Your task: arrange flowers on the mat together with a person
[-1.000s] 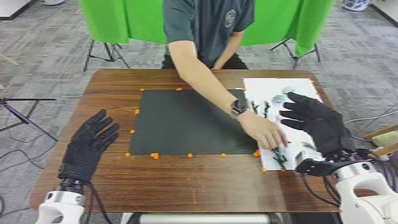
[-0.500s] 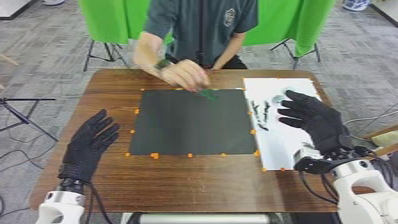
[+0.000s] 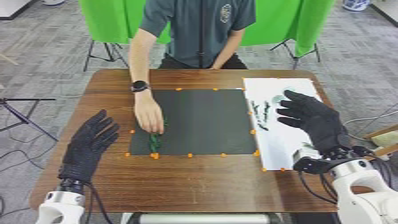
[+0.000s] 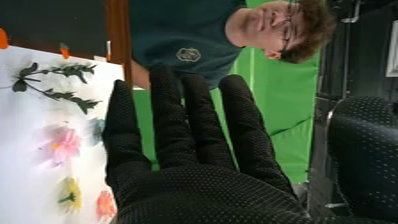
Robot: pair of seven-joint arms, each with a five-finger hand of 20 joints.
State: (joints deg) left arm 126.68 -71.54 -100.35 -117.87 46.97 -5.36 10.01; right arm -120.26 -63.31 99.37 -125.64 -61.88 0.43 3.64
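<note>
In the head view my left hand (image 3: pixel 87 145) is held over the table's left side, open, beside the dark mat (image 3: pixel 204 120). My right hand (image 3: pixel 313 120) is over the white sheet (image 3: pixel 277 150), its fingers straight and holding nothing. A person's hand has a green sprig (image 3: pixel 155 143) at the mat's left edge, near its front corner. Two dark green sprigs (image 3: pixel 262 113) lie on the sheet. In the right wrist view my right hand (image 4: pixel 200 187) is open; beyond it are leafy sprigs (image 4: pixel 64 95), a pink flower (image 4: pixel 66 146), a yellow flower (image 4: pixel 71 195) and an orange-pink flower (image 4: pixel 106 205).
The brown table (image 3: pixel 213 187) extends in front of the mat. Small orange pieces (image 3: pixel 189 155) line the mat and the sheet. The person's arm reaches across the mat's left side from the far edge.
The person's hand took a green sprig from the white sheet, carried it over the mat's far edge, and brought it to the mat's near left corner. Both my hands have stayed still.
</note>
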